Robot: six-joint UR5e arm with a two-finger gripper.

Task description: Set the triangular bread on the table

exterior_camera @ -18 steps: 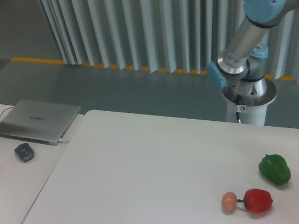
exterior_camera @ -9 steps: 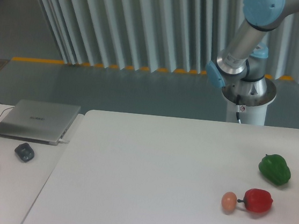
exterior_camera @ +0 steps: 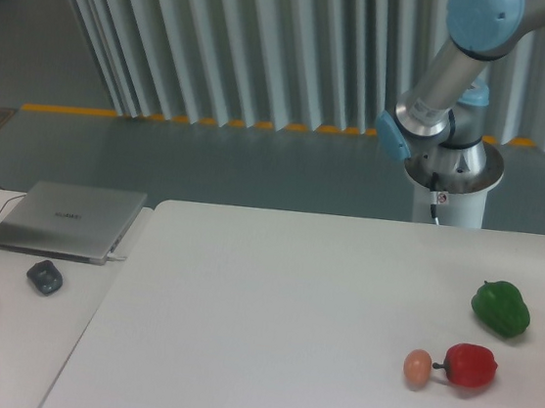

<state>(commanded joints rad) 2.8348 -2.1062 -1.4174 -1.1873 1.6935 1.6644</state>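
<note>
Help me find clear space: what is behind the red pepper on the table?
Behind the red pepper sits a green pepper, apart from it, then bare table up to the robot's base. Nothing there looks covered.

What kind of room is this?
Probably a robotics lab or workshop: a blue-jointed grey robot arm on a pedestal behind a white table, yellow floor marking, and a grey laptop alongside.

There is one camera. It sits high up at the near side of the counter (exterior_camera: 272, 293) and looks down and across it. It faces the robot's base (exterior_camera: 449, 180) and the ribbed wall (exterior_camera: 271, 46) far behind. It stands back, so most of the counter shows.
</note>
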